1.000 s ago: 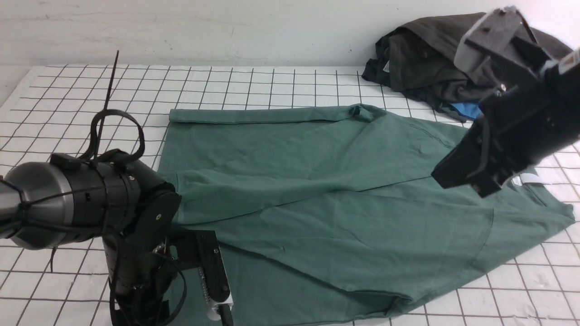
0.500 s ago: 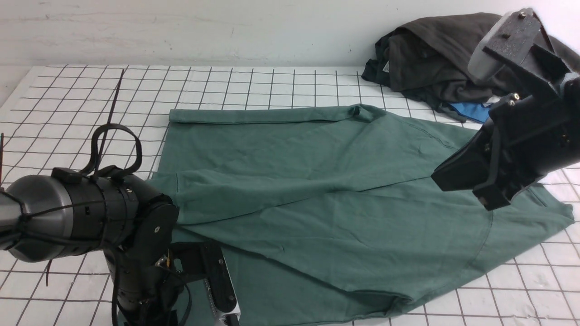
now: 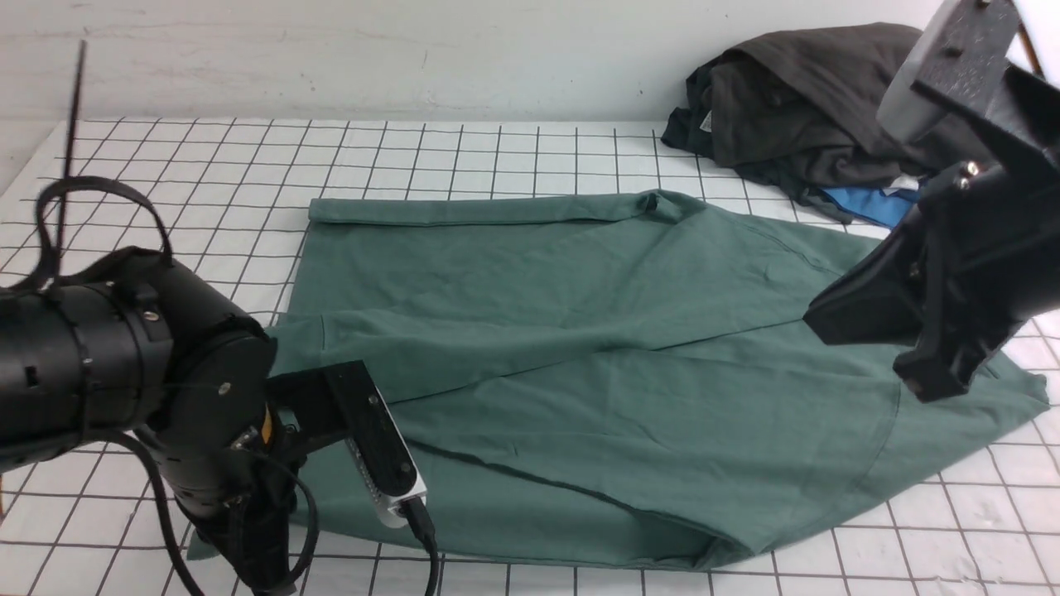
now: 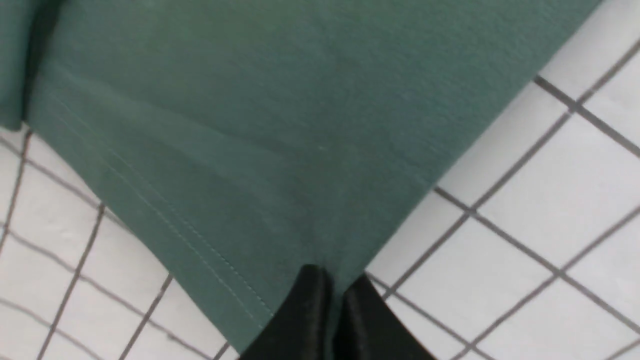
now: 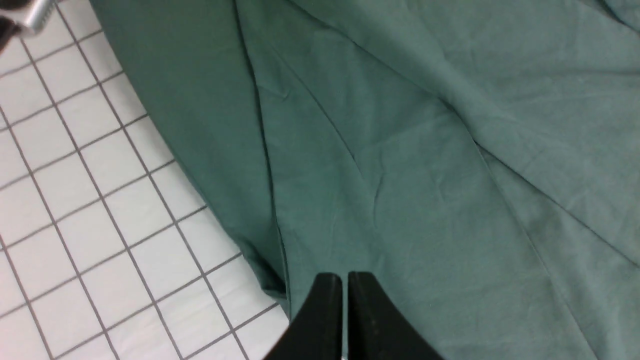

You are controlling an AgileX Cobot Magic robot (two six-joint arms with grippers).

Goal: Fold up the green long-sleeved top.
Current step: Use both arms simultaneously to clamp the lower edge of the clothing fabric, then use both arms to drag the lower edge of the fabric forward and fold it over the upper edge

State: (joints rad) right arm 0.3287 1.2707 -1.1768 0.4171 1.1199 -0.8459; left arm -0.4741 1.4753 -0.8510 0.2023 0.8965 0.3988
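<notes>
Cloth fills most of the scene: the green long-sleeved top point(image 3: 580, 331) lies spread across the middle of the white, black-gridded tabletop point(image 3: 207, 165), reaching from near the left arm point(image 3: 124, 372) to the right side under the right arm point(image 3: 969, 248). Its far edge runs as a straight folded band, and an upper layer is laid over the lower one, its edge crossing the near part of the garment on a slant. Soft creases run across the middle. In the left wrist view the left gripper point(image 4: 336, 286) sits at the near left corner of the top, right where the stitched hem meets the side edge; its 2 jaws are pressed together with the tip of that corner pinched between them, and faint creases in the fabric run toward the pinch. From the front this gripper is hidden behind its own arm. The right gripper point(image 5: 345, 285) hangs above the right part of the top, its 2 jaws closed against each other with nothing between them and clear of the cloth. At the far right corner of the tabletop, close beside the top, sits the dark charcoal garment pile point(image 3: 787, 108), with the bright blue garment point(image 3: 869, 204) poking out at its near edge.
</notes>
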